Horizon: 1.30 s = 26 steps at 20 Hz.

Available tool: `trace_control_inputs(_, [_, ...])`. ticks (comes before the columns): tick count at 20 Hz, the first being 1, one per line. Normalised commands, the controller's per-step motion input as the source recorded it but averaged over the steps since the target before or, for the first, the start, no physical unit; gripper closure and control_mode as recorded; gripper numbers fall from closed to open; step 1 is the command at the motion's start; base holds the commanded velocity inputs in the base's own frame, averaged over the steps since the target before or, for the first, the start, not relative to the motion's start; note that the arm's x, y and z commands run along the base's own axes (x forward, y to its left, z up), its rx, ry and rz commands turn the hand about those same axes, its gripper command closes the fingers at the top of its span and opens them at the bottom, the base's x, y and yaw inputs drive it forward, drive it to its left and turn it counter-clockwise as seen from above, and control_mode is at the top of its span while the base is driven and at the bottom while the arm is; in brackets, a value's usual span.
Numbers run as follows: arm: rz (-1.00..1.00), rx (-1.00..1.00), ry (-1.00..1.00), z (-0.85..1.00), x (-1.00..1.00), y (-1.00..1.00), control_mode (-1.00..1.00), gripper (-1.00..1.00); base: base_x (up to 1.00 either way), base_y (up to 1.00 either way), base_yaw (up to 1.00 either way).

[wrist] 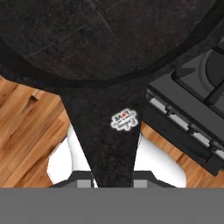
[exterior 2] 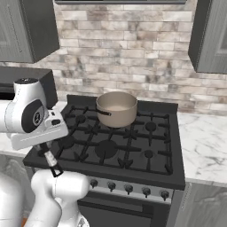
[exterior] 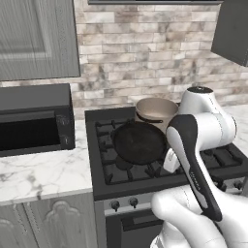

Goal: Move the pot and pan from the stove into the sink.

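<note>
The black pan [exterior: 140,141] hangs off the grates, showing over the front left of the stove [exterior: 213,160]. My gripper [exterior: 170,162] is shut on its handle. In the hand view the pan [wrist: 109,35] spreads across the top, and its handle [wrist: 107,140] runs down between my fingertips [wrist: 144,180], with wood floor showing on both sides. In the right base view the handle's silvery end [exterior 2: 50,160] slants down below my gripper [exterior 2: 43,148]. The tan pot [exterior 2: 116,108] stands upright on a back burner of the stove [exterior 2: 146,153]. The sink is out of view.
A black microwave [exterior: 34,123] sits on the marble counter [exterior: 43,174] left of the stove. More marble counter [exterior 2: 204,142] lies to the right. A row of knobs [exterior 2: 128,188] lines the stove front. Grey wall cabinets [exterior 2: 210,35] hang above a brick wall.
</note>
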Motion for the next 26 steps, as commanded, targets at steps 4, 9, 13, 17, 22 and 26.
trace_control_inputs(4, [0.0,0.0,0.0,0.0,-0.06,0.0,1.0,1.0,-0.25,-0.02,0.0])
trace_control_inputs(9, [0.0,0.0,0.0,0.0,0.0,0.0,1.0,1.0,-0.73,-0.2,-0.01])
trace_control_inputs(13, [0.0,0.0,0.0,0.0,0.0,0.0,1.0,1.0,-0.49,-0.35,-0.13])
trace_control_inputs(17, [0.0,0.0,0.0,0.0,0.0,0.0,1.0,1.0,-0.1,-0.27,-0.36])
trace_control_inputs(22, [0.0,0.0,0.0,0.0,0.0,0.0,1.0,1.0,0.0,-0.18,-0.44])
trace_control_inputs(26, [0.0,0.0,0.0,0.0,0.0,0.0,1.0,1.0,0.0,-0.12,-0.49])
